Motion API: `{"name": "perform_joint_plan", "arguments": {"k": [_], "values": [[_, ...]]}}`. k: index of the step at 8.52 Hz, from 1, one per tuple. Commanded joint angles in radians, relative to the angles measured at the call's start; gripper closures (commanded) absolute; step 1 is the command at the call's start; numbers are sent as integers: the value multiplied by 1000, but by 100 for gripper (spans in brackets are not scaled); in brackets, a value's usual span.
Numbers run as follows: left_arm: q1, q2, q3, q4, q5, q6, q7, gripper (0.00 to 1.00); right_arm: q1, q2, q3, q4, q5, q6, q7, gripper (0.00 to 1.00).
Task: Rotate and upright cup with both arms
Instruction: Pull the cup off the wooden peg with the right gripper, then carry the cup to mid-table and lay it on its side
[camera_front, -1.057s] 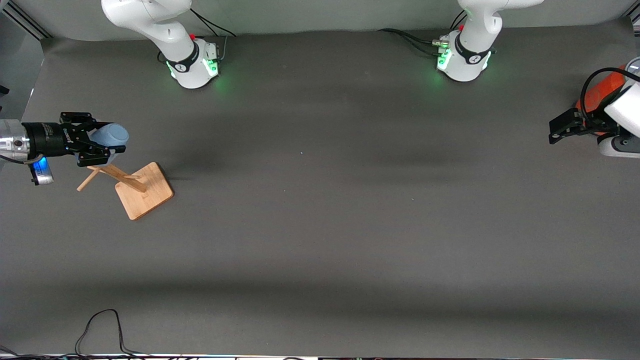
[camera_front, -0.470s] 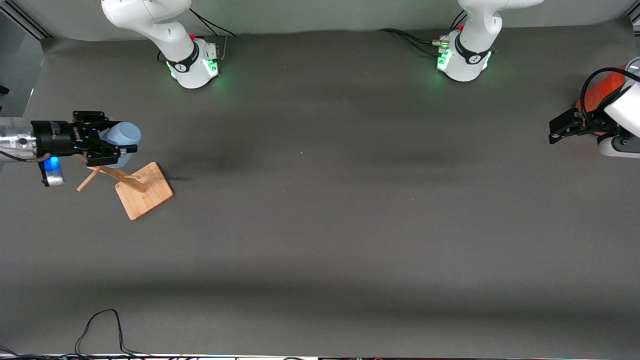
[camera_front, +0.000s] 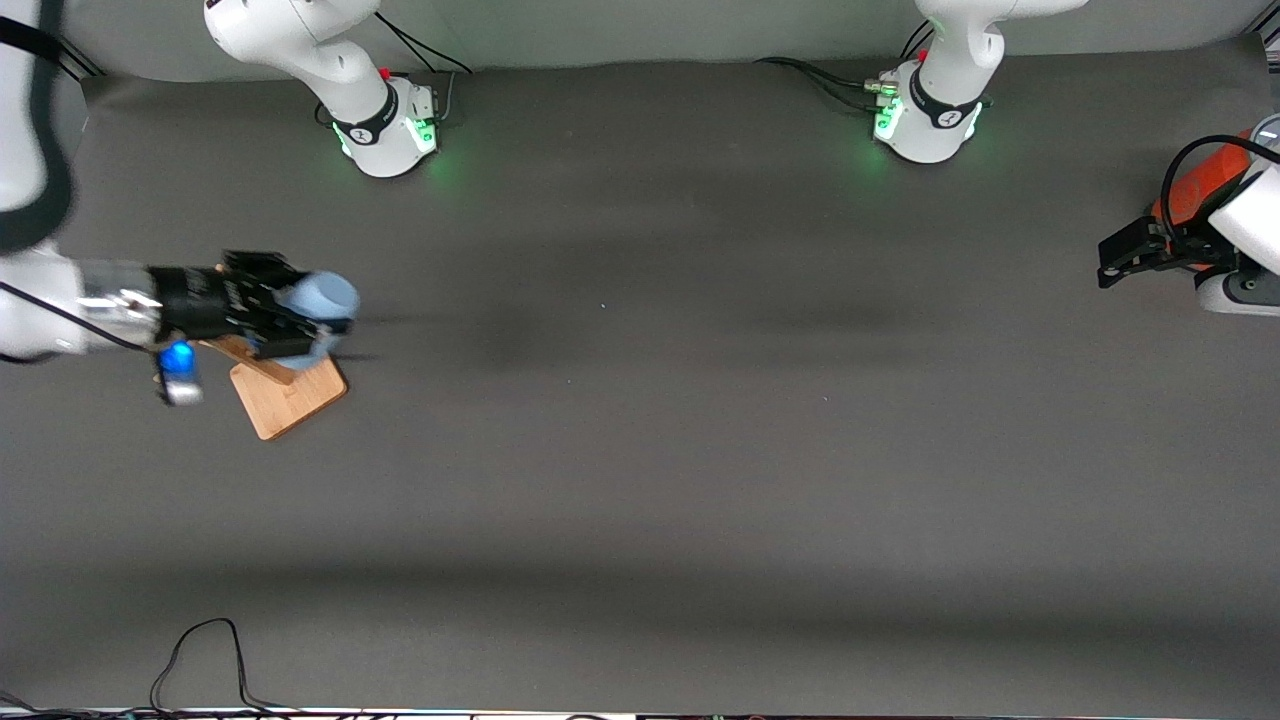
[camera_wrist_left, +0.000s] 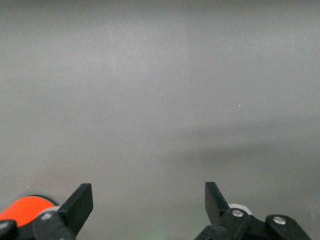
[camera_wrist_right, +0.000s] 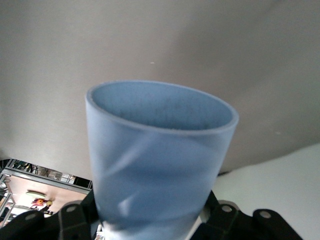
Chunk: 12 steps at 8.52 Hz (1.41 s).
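The right gripper (camera_front: 300, 322) grips the cup (camera_front: 318, 300) sideways above the wooden stand (camera_front: 288, 392), near the right arm's table edge, rim pointing toward the distant, open left gripper (camera_front: 1118, 255).

Right arm reaches in horizontally from the right arm's end of the table, wrist tilted about halfway down; right gripper (camera_front: 305, 320) is up in the air with its fingers (camera_wrist_right: 75, 220) clamped on either side of the cup (camera_front: 322, 297), whose open rim points away from the wrist. Left arm waits at the left arm's end of the table; left gripper (camera_front: 1118, 258) points down, fingers (camera_wrist_left: 80, 205) spread wide with nothing between them.
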<state>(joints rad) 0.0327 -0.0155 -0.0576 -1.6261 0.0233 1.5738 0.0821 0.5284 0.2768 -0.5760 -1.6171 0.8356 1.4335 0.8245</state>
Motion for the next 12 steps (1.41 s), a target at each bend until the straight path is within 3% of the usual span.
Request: {"name": "perform_joint_plan", "arguments": {"k": [1, 2, 4, 7, 8, 9, 10, 11, 12], "values": [[3, 2, -1, 15, 7, -17, 13, 0, 93, 256, -5, 240, 118, 65, 12, 37], [3, 2, -1, 15, 7, -15, 13, 0, 137, 359, 16, 308, 201, 143, 15, 35], [4, 2, -1, 15, 7, -17, 13, 0, 185, 491, 86, 405, 209, 365, 22, 35], [6, 2, -1, 15, 7, -15, 13, 0, 223, 640, 296, 482, 195, 777, 10, 35], [6, 3, -1, 15, 7, -15, 13, 0, 302, 698, 300, 488, 185, 947, 10, 35], [7, 8, -1, 15, 7, -15, 13, 0, 342, 737, 298, 491, 177, 1022, 8, 35], [7, 9, 1, 15, 9, -12, 13, 0, 379, 752, 297, 488, 83, 1033, 10, 35], [7, 9, 1, 15, 10, -12, 13, 0, 387, 752, 301, 483, -102, 1026, 22, 35], [7, 9, 1, 15, 10, -12, 13, 0, 416, 751, 309, 476, -203, 1024, 36, 35]]}}
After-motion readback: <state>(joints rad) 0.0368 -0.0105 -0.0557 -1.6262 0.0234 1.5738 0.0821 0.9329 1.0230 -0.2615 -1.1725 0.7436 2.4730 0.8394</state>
